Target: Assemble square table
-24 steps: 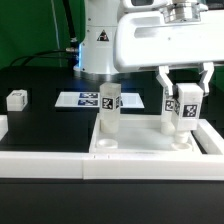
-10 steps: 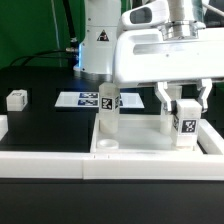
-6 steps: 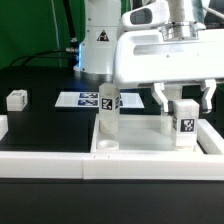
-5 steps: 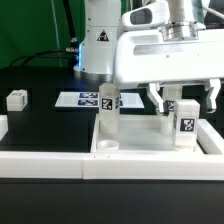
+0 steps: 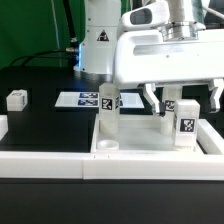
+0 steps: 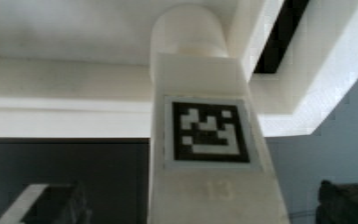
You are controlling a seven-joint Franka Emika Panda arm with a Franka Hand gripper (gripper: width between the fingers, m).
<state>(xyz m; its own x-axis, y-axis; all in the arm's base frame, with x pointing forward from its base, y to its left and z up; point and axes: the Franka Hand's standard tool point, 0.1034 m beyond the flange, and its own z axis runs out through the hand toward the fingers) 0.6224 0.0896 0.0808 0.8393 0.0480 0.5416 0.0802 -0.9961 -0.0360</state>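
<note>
White plastic tabletop lies flat on the black desk, just behind the low border wall at the front of the exterior view. Three tagged legs stand upright in it: one leg towards the exterior view's left, the other two towards the right. The jaws are spread wide to either side of the front right-hand leg, with clear gaps on both sides and nothing pinched. The wrist view shows that leg close up, its tag facing the camera. A fourth leg lies loose on the desk well apart, and the marker board lies behind.
</note>
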